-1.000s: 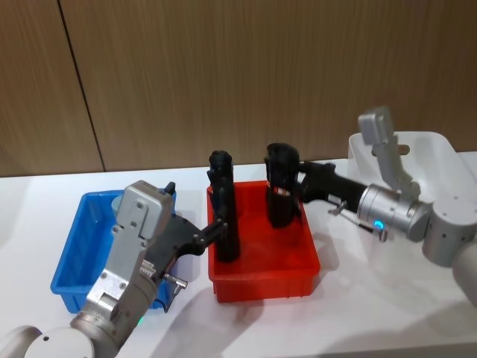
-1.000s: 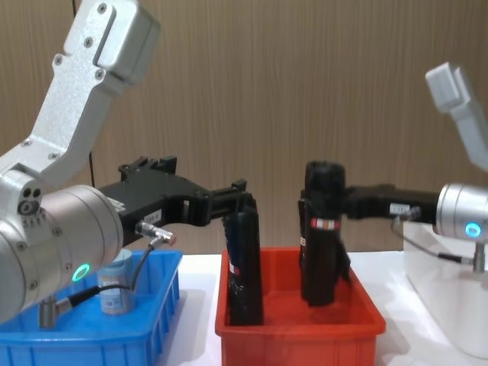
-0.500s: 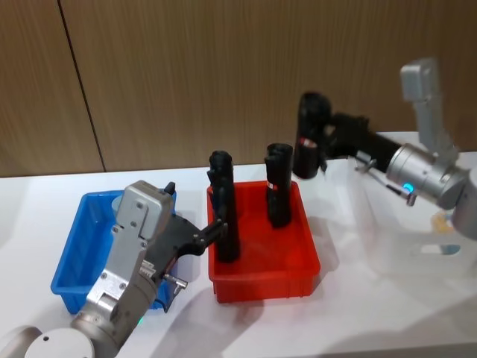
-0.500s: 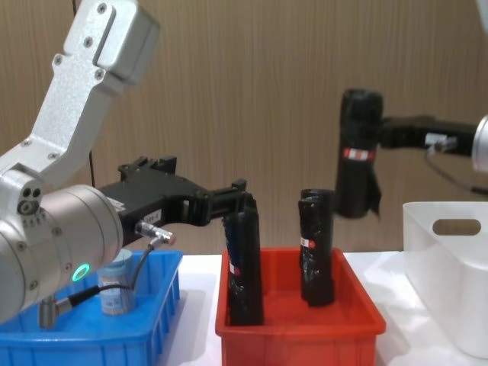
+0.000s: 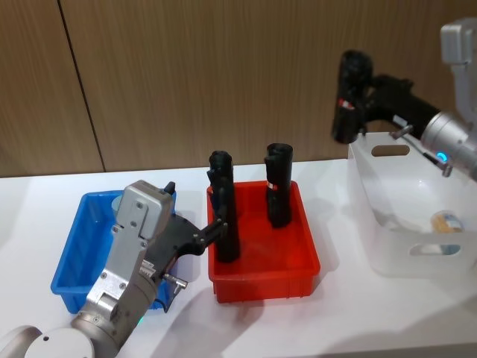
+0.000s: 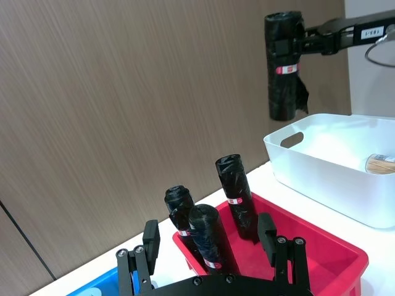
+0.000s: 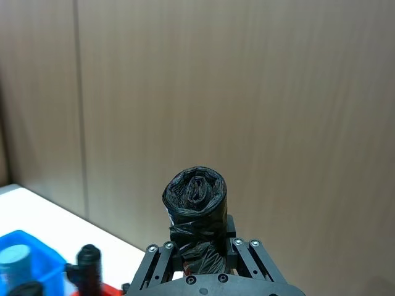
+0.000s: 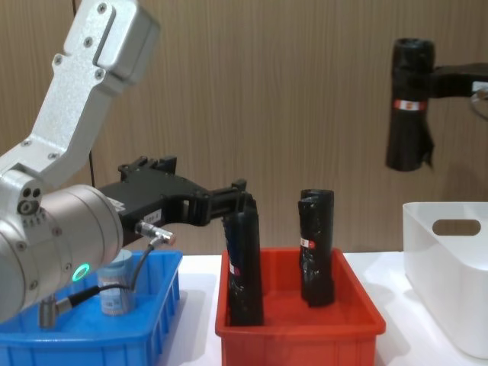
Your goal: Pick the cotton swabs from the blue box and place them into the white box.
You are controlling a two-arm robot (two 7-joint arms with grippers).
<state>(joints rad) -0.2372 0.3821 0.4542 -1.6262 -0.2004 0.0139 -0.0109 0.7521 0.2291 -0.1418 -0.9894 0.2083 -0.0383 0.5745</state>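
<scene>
One cotton swabs jar point(image 8: 114, 286) stands in the blue box point(image 5: 71, 280), at its far corner point(image 5: 115, 200). Another jar point(image 5: 447, 221) lies inside the white box point(image 5: 402, 250). My right gripper point(image 5: 367, 91) is shut on a black wrapped roll point(image 5: 350, 97), held upright in the air above the white box's far left rim; the right wrist view shows the roll's top point(image 7: 194, 194) between the jaws. My left gripper point(image 6: 208, 234) is open, its fingers point(image 6: 151, 237) standing either side of a black roll point(image 5: 226, 224) in the red bin.
The red bin point(image 5: 298, 265) sits between the blue and white boxes and holds three upright black rolls, one at its far right point(image 5: 278, 186). A wooden wall closes the back. White tabletop point(image 5: 335, 313) lies in front of the bins.
My right gripper has lifted its black roll out of the red bin and carried it up and right, over the white box's edge. The left arm has not moved.
</scene>
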